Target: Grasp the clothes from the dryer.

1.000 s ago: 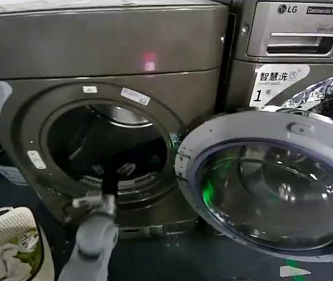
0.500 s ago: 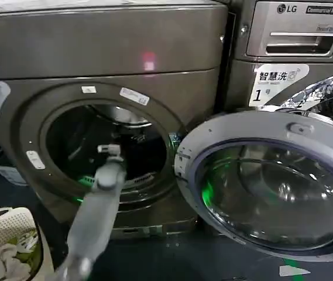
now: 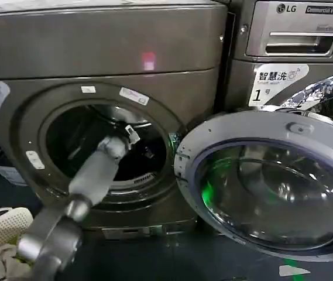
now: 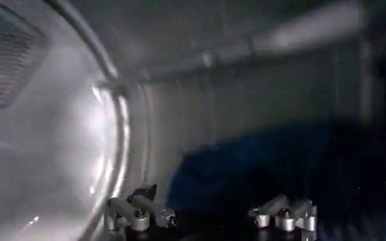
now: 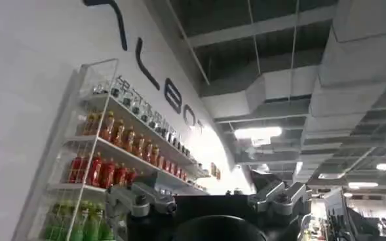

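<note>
Clothes lie loose and dark blue on the drum floor of the dryer, and we judge our left pincer, reaching in wide open and empty, has yet to grab them.

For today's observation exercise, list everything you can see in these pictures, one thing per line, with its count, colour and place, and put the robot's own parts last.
dryer: one, dark bronze-grey, ahead on the left, porthole open.
dryer door: one, grey rim with dark glass, swung open to the right.
clothes: one bundle, dark navy, inside the drum.
LG machine: one, silver-fronted, right of the dryer.
laundry basket: one, cream, on the floor at lower left, holding pale fabrics.
shelf of bottles: one, red and green drinks, against a white wall.
left end effector: one, grey, open, inside the drum just short of the clothes.
right end effector: one, grey, open, pointing up towards the ceiling.
</note>
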`<state>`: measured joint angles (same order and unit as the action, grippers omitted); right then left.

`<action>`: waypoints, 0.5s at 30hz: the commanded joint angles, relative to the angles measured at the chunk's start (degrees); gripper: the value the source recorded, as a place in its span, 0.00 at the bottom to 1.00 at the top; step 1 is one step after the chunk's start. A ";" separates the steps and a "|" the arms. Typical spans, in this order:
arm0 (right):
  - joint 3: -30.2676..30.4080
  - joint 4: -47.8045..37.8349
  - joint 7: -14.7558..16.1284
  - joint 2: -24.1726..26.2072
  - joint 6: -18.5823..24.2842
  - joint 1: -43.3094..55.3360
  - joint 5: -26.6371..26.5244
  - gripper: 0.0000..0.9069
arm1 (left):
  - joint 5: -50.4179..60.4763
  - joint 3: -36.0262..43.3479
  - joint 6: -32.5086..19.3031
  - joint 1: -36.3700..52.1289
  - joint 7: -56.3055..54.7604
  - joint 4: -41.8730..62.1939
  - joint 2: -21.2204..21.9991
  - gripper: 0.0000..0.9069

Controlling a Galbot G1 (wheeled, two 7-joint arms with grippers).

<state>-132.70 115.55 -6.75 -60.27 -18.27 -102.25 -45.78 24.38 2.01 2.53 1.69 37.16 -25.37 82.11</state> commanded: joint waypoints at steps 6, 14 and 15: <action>-0.03 0.55 -0.23 -0.22 0.01 -0.10 -0.07 1.00 | 18.47 9.40 1.89 7.69 7.16 13.91 2.70 1.00; -0.61 0.47 -0.26 -0.27 0.10 -0.38 -0.09 1.00 | 14.42 14.11 1.67 7.75 9.11 16.78 4.64 1.00; -0.59 0.45 -0.27 -0.33 0.11 -0.38 -0.09 1.00 | 14.38 14.35 1.66 7.60 8.57 16.86 4.72 1.00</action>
<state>-133.24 116.01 -6.99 -60.51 -18.20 -102.65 -45.85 37.98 12.29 3.92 8.18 44.19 -12.34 85.67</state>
